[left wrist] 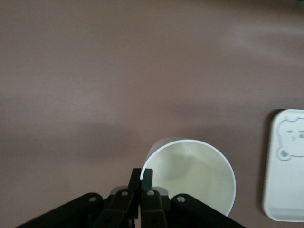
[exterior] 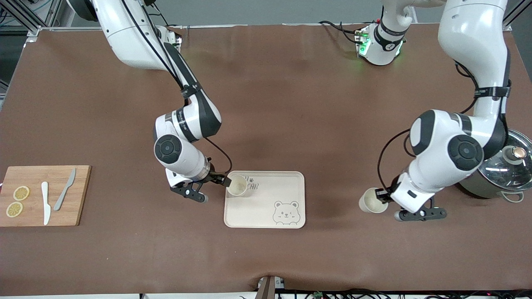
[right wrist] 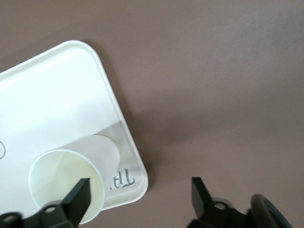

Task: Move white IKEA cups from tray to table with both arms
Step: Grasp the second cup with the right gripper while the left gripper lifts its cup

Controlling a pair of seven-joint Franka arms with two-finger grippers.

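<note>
One white cup [exterior: 237, 185] stands upright on the bear-printed tray [exterior: 266, 203], in the corner toward the right arm's end. My right gripper [exterior: 221, 181] is open beside it. In the right wrist view [right wrist: 141, 190] one finger [right wrist: 80, 194] overlaps this cup's [right wrist: 71, 166] rim and the other is over bare table next to the tray [right wrist: 57, 104]. My left gripper [exterior: 385, 194] is shut on the rim of the second white cup [exterior: 372, 201], high over the table between tray and pot. The left wrist view shows its fingers [left wrist: 141, 175] pinching the cup's [left wrist: 194, 175] wall.
A wooden cutting board [exterior: 79, 195] with two lemon slices, a white knife [exterior: 45, 203] and a grey knife [exterior: 64, 189] lies at the right arm's end. A steel pot with a glass lid [exterior: 505, 170] stands at the left arm's end. The tray's edge [left wrist: 285, 190] shows in the left wrist view.
</note>
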